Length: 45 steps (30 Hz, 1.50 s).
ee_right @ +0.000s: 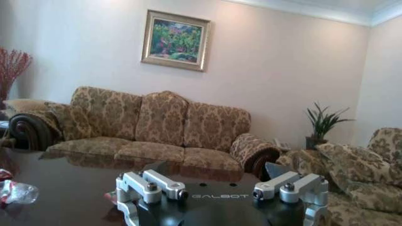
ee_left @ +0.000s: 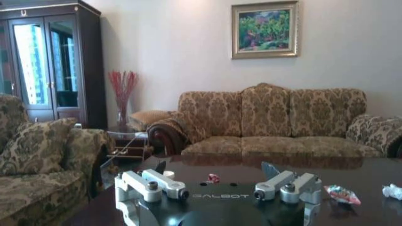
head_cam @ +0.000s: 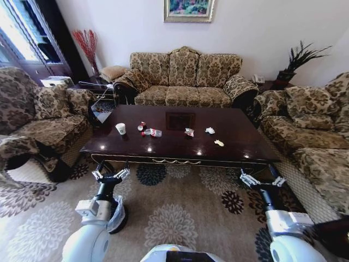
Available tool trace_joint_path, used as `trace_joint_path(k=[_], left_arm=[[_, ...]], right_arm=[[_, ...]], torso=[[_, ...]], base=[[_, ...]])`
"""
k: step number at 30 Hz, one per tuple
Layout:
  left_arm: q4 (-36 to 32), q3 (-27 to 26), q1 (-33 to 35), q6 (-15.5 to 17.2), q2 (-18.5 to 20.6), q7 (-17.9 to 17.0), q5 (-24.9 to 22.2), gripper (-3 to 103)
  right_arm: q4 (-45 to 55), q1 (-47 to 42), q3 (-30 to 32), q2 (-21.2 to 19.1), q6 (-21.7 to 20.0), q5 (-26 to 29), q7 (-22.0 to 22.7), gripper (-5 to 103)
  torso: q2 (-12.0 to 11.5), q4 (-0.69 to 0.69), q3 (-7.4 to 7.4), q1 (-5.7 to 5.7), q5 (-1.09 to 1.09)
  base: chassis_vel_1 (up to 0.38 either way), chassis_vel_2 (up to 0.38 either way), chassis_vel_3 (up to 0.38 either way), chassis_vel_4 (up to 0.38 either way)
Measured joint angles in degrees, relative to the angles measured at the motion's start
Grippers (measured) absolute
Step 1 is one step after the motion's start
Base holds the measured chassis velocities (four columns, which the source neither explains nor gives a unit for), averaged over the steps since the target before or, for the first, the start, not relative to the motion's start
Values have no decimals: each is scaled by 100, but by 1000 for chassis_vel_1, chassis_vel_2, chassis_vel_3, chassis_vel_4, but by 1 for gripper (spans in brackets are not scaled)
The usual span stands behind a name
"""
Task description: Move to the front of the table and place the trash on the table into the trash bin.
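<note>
The dark glossy table [head_cam: 234, 146] stands just ahead of me between the sofas. The trash lies across its middle: a white paper cup [head_cam: 120, 129], a clear bottle with a red label [head_cam: 152, 132], a colourful wrapper [head_cam: 189, 132], a crumpled white tissue [head_cam: 210, 130] and a yellowish scrap [head_cam: 218, 143]. My left gripper [head_cam: 110, 174] and right gripper [head_cam: 262, 180] hang open and empty before the table's front edge. A black trash bin with a plastic liner [head_cam: 118, 215] sits on the carpet, partly hidden behind my left arm. The left wrist view shows the wrapper [ee_left: 342, 194] and tissue [ee_left: 392, 190]; the right wrist view shows the bottle [ee_right: 16, 192].
A three-seat patterned sofa [head_cam: 185, 82] stands behind the table, an armchair [head_cam: 38, 117] on the left and another sofa [head_cam: 311, 136] on the right. A glass side table [head_cam: 101, 101] fills the back left corner. Patterned carpet [head_cam: 180, 213] lies between me and the table.
</note>
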Motion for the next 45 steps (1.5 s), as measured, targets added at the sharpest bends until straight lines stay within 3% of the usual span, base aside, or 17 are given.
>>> trace_joint_path(k=[32, 45], left_arm=[[113, 77, -24, 162, -151, 37, 156, 100], [13, 54, 47, 64, -191, 19, 165, 100]], right_arm=[[-324, -128, 147, -154, 57, -13, -220, 100], [-247, -196, 20, -89, 197, -209, -213, 100]], torso=[[0, 0, 0, 0, 0], [0, 0, 0, 1, -1]], base=[[3, 3, -3, -4], [185, 183, -178, -184]])
